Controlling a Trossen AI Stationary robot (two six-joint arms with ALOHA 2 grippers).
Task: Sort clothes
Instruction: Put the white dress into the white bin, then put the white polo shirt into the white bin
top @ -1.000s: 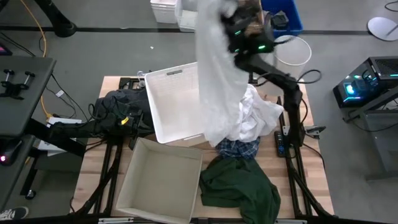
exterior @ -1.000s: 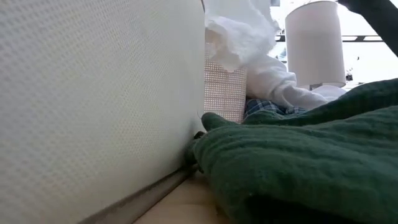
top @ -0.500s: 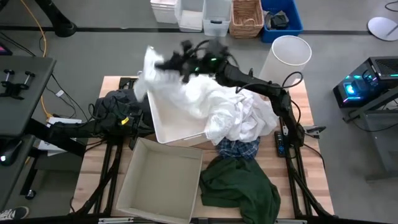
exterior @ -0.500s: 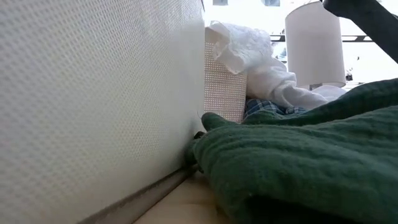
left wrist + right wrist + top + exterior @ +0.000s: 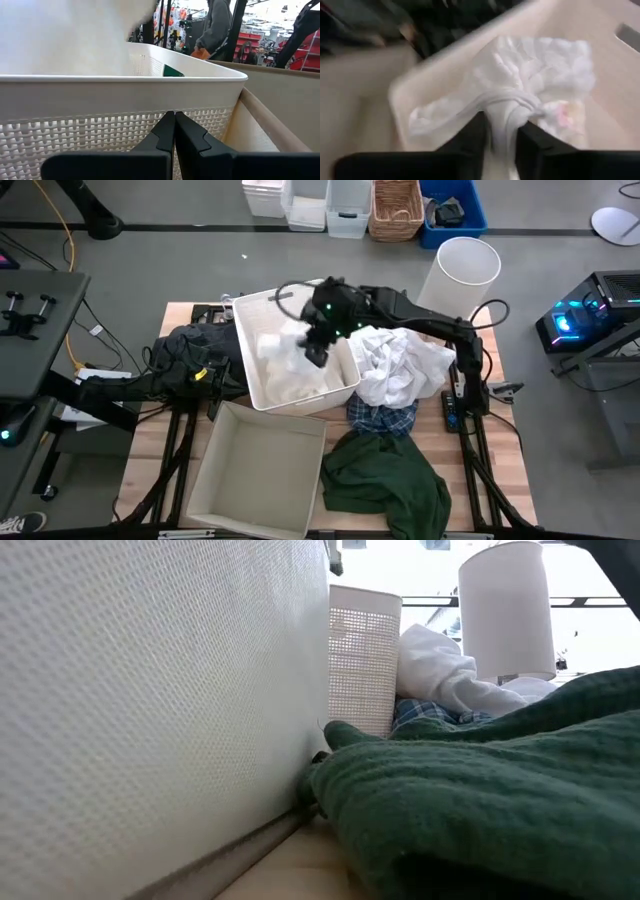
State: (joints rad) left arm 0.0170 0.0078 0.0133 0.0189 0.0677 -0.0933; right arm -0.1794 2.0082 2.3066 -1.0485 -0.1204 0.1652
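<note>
White garment bunched, axis unclear, in right hand's pinch over basket.

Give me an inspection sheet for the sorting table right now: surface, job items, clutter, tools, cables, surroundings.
Surface: wooden table, mostly covered.
Job's things: white garment inside the white slotted basket; white pile beside it, over a plaid shirt; dark green garment at the near edge; dark clothes at the basket's left.
Clutter: empty beige bin; white cylinder at the far right corner.
Grippers: right tool over the basket, shut on the white garment; left tool shut, empty, at the basket's outer wall.
Cables: yellow cable on the floor, left.
Surroundings: storage bins and wicker basket behind the table; a person in the background.
</note>
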